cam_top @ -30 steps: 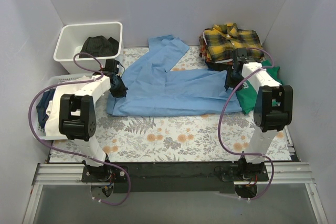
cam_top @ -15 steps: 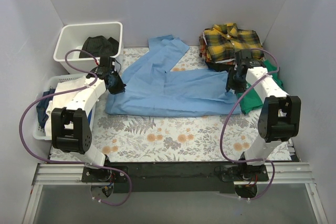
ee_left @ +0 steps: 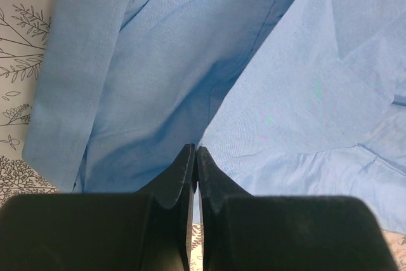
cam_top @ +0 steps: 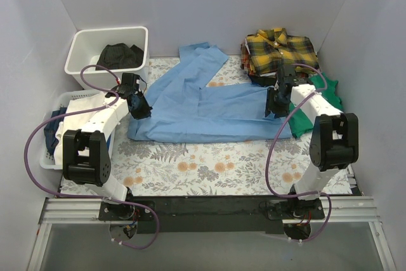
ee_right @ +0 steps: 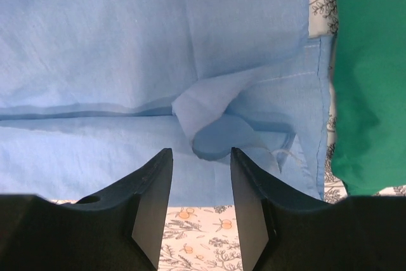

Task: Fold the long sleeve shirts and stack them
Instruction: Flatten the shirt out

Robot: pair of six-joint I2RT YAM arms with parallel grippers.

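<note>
The light blue shirt lies spread flat across the middle of the table, one sleeve reaching to the back. My left gripper is at its left edge, shut, and a fold edge of the shirt meets the fingertips. My right gripper is open just above the shirt's right hem, with a small bunched fold of blue cloth in front of its tips. The yellow-and-black plaid shirt lies folded at the back right.
A green T-shirt lies under my right arm, beside the blue hem. A white bin at back left holds a black garment. A white basket of clothes stands at the left edge. Floral tablecloth shows in front.
My right gripper has moved left onto the shirt's right hem. My left arm has swung outward and its gripper shifted slightly at the shirt's left edge. The shirt's left edge moved a little.
</note>
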